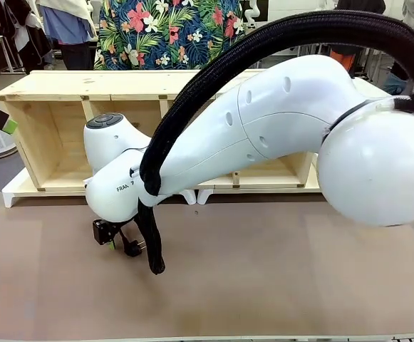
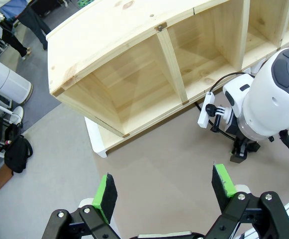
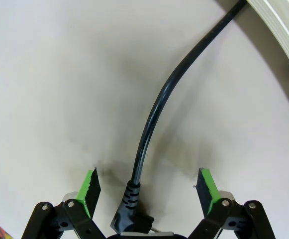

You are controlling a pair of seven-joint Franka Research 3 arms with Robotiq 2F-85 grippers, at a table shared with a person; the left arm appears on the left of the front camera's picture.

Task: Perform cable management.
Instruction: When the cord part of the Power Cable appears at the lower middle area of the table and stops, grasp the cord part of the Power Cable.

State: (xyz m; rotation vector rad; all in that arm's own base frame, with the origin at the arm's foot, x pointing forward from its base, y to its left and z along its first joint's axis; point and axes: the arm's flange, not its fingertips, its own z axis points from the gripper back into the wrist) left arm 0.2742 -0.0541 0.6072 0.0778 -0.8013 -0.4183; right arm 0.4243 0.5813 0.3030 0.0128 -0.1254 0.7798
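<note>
The right gripper (image 3: 148, 180) is released, its fingers spread wide over the table (image 3: 45, 74); the cable (image 3: 151, 119) lies between them, its plug (image 3: 132, 216) clear of both pads. The left gripper (image 2: 164, 177) hangs spread apart, holding nothing

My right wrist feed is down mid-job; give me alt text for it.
The right gripper is open over the table, its green pads either side of the black plug of the cable, not touching it. The cable curves away toward the top right.
</note>
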